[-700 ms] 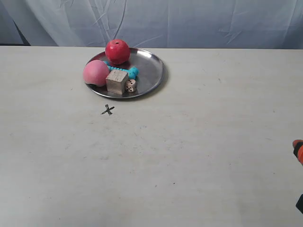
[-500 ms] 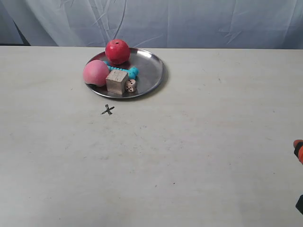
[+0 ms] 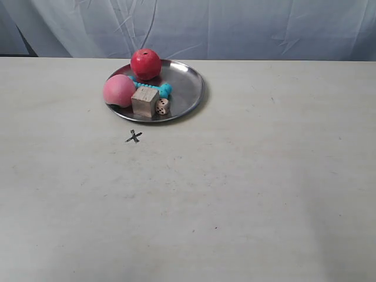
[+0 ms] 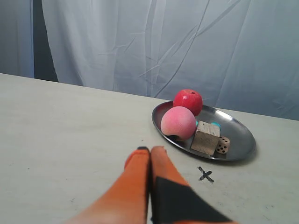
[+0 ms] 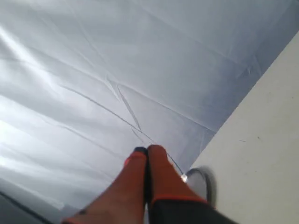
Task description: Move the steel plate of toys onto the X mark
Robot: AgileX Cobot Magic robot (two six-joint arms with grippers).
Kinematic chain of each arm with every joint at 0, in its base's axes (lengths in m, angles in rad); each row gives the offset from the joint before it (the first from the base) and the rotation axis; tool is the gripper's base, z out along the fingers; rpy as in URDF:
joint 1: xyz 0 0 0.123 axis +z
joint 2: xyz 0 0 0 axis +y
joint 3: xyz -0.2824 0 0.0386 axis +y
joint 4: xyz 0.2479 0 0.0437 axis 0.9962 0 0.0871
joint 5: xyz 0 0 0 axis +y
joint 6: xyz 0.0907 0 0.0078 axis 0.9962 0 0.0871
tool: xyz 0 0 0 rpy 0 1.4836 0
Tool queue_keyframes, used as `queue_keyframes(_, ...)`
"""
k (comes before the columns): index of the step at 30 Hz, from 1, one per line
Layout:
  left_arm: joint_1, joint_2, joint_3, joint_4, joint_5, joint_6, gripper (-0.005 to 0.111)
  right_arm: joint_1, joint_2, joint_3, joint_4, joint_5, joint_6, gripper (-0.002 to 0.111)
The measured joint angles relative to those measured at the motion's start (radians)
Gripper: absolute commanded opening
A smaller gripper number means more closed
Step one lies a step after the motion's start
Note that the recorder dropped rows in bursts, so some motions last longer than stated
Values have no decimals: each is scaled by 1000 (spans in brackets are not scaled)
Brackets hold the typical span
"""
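Round, shiny steel plate point(image 3: 187, 88), lying flat, rim up. Loaded with red ball point(image 3: 145, 64) at one edge, pink ball point(image 3: 119, 90), turquoise ridged bone point(image 3: 160, 89) mid-plate, and wooden cube point(image 3: 144, 101) just beside small dotted die point(image 3: 163, 106). Thin dark X mark point(image 3: 134, 137) just outside the rim, near the cube, uncovered.

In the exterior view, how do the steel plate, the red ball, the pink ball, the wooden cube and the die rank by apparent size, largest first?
1. steel plate, by far the widest
2. pink ball and red ball, about alike; I do not rank them
3. wooden cube
4. die, the smallest
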Motion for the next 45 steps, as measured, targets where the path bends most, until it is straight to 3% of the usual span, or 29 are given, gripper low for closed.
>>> queue_keyframes(4, 0, 0, 0, 0, 0, 0, 0, 0, -1, -15, 51, -143, 19, 0)
queue_keyframes(7, 0, 0, 0, 13, -13, 13, 0, 0, 14, -65, -255, -283, 4, 0)
queue_keyframes(10, 0, 0, 0, 192, -93, 112, 0, 0, 114, -117, -403, -305, -3, 0)
queue_keyframes(12, 0, 0, 0, 231, -198, 94, 0, 0, 214, -158, -428, -279, -15, 0)
queue_keyframes(14, 0, 0, 0, 164, -307, 16, 0, 0, 299, -199, -430, -216, -44, 0)
queue_keyframes(19, 0, 0, -2, 8, -591, -331, 0, 0, 537, -343, -449, 36, -128, 0)
queue_keyframes(23, 0, -1, -33, 123, -751, -334, 0, 0, 730, -477, -470, 234, -146, 0)
queue_keyframes(29, 0, 181, -210, 184, -612, -217, 0, 0, 1034, -708, -479, 468, -153, 0)
queue_keyframes(35, 0, 653, -502, 152, -532, -168, 0, 0, 1269, -941, -486, 601, -153, 0)
queue_keyframes(38, 0, 922, -700, 147, -404, -168, 0, 0, 1393, -1054, -493, 668, -155, 0)
queue_keyframes(45, 0, 1539, -1219, 108, 29, -190, 0, -1, 1698, -1371, -503, 879, -190, 0)
